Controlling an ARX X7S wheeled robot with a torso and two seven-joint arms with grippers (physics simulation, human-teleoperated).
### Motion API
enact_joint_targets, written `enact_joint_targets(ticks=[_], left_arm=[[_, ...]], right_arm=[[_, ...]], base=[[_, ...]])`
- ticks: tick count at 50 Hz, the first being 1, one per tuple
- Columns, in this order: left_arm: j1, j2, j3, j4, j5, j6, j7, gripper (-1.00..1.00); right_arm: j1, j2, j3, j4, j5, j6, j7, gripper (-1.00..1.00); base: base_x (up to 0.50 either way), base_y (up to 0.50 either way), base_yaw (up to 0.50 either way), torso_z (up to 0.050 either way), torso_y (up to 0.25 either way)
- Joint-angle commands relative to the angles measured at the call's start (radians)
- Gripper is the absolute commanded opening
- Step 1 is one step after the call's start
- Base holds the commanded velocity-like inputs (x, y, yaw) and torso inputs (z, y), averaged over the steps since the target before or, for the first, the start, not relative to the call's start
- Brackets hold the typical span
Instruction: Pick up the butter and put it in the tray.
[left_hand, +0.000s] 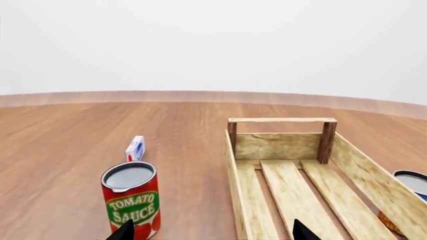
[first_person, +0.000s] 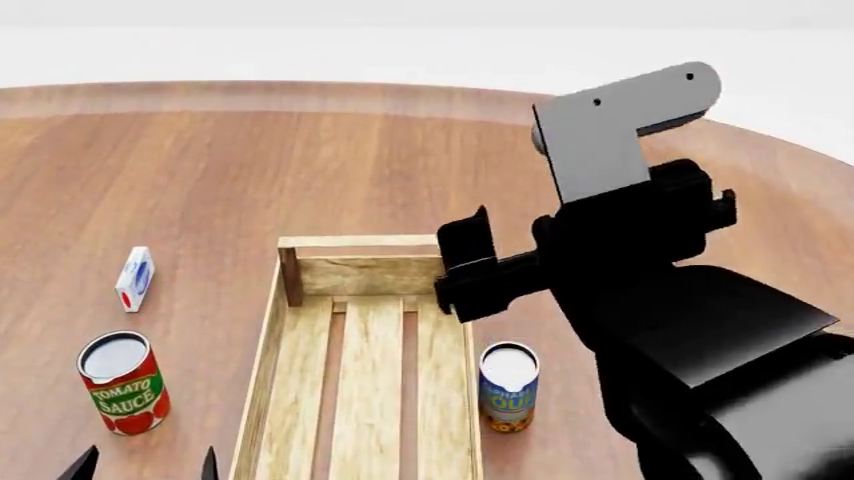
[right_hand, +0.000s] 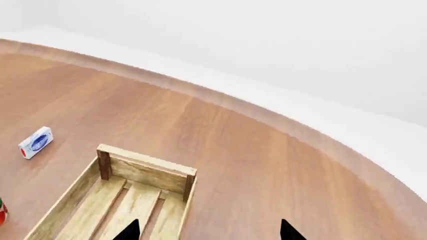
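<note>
Big and black, the right arm (first_person: 694, 330) fills the near right side of the head view and hides much of the table (first_person: 200, 170) behind it. The right claw (right_hand: 208, 231) hangs high over the table with its two tips spread wide and nothing between them. The left claw (left_hand: 213, 232) is low, at the near end of the tray (left_hand: 280, 120). Its tips are spread wide too, and it holds nothing.

I can see the butter in all of the pictures. The small white, blue and red carton (left_hand: 135, 148) lying on the left is it. The butter lies ahead of the left claw and a little to its left, its long side points roughly away from the robot, and the left arm is nearer to it. It sits on the left, beyond the tomato sauce can.

The tray is empty. Its long side runs straight away from the robot. A tomato sauce can (left_hand: 131, 200) stands near its left side, and a blue can (first_person: 509, 386) stands just beside its right side.

Picking up the butter has to come first.
</note>
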Motion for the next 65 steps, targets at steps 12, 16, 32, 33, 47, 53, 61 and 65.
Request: enact_joint_targets(ticks=[12, 16, 32, 33, 47, 53, 61, 65], left_arm=[[0.001, -0.013, 0.005, -0.006, -0.014, 0.010, -0.013, 1.00], [0.000, -0.016, 0.004, -0.010, -0.017, 0.013, -0.015, 1.00], [-0.016, -0.026, 0.009, -0.002, -0.025, -0.005, -0.026, 1.00], [-0.016, -0.026, 0.010, 0.000, -0.025, -0.005, -0.027, 1.00], [-0.022, -0.030, 0.017, -0.005, -0.026, -0.004, -0.035, 1.00], [-0.021, -0.032, 0.022, -0.007, -0.027, -0.003, -0.037, 1.00], [-0.015, -0.037, 0.023, 0.004, -0.033, -0.005, -0.040, 1.00], [-0.014, -0.039, 0.023, 0.008, -0.037, -0.005, -0.042, 1.00]], right_arm=[[0.339, 0.208, -0.808, 0.035, -0.078, -0.066, -0.514, 1.00], [0.347, 0.228, -0.852, -0.011, -0.055, -0.044, -0.558, 1.00], [0.336, 0.248, -1.063, -0.105, -0.020, 0.052, -0.634, 1.00], [0.336, 0.248, -1.064, -0.105, -0.020, 0.051, -0.634, 1.00], [0.330, 0.259, -1.041, -0.143, 0.015, 0.040, -0.641, 1.00], [0.294, 0.276, -0.994, -0.255, 0.079, 0.061, -0.623, 1.00], [0.261, 0.267, -0.950, -0.332, 0.137, 0.090, -0.593, 1.00], [0.235, 0.255, -0.947, -0.355, 0.153, 0.102, -0.573, 1.00]], base=[[0.00, 0.00, 0.00, 0.000, 0.000], [0.00, 0.00, 0.00, 0.000, 0.000], [0.00, 0.00, 0.00, 0.000, 0.000], [0.00, 0.00, 0.00, 0.000, 0.000], [0.00, 0.00, 0.00, 0.000, 0.000], [0.00, 0.00, 0.00, 0.000, 0.000], [0.00, 0.00, 0.00, 0.000, 0.000], [0.00, 0.00, 0.00, 0.000, 0.000]])
